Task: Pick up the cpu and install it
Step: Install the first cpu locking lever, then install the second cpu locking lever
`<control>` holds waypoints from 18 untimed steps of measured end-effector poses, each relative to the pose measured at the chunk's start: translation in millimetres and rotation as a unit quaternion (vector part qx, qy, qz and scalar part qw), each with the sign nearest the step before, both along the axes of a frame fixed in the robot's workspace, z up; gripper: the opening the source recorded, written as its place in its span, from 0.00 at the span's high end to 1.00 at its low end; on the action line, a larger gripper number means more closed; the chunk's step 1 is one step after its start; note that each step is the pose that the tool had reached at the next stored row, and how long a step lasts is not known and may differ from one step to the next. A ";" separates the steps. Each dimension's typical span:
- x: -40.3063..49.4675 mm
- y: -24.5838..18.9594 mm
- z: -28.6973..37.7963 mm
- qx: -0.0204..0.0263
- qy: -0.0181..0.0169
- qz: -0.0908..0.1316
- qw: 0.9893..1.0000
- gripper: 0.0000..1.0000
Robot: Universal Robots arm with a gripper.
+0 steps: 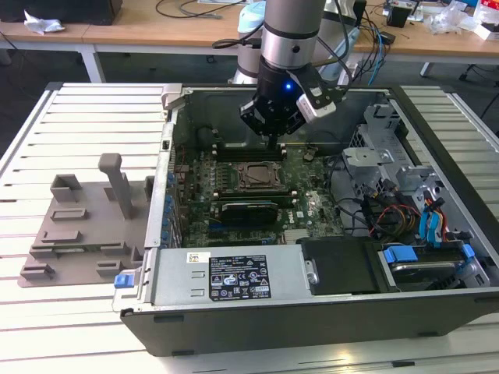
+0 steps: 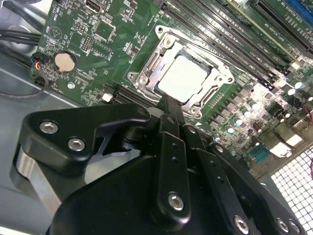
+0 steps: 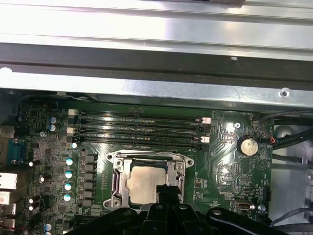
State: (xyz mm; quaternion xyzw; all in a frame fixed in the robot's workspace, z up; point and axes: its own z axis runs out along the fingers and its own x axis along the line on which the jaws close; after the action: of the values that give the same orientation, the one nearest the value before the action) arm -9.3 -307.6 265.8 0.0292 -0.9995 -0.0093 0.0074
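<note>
Black end effector (image 2: 168, 110) fills my near view, its narrow tip just over the socket's edge, fingers shut on nothing; flat square silver-grey cpu (image 2: 185, 78) sits in the metal socket frame (image 2: 146, 73) directly beyond it.

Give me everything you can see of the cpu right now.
The cpu is a flat square chip with a silver-grey metal top, plain and matte. It lies level inside the metal socket frame on the green motherboard, beside the memory slots. The gripper overlaps one edge in both wrist views; contact cannot be told.
</note>
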 end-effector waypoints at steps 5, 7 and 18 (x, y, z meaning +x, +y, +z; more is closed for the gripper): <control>0.0 -0.5 0.9 0.000 0.000 0.000 1.000 0.89; 0.0 -3.3 0.8 0.000 0.000 0.000 1.000 0.89; -0.2 -20.3 0.7 0.000 0.000 0.000 1.000 0.89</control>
State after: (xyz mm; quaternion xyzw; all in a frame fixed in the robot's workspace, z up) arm -9.5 -327.9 266.4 0.0292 -0.9995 -0.0093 0.0074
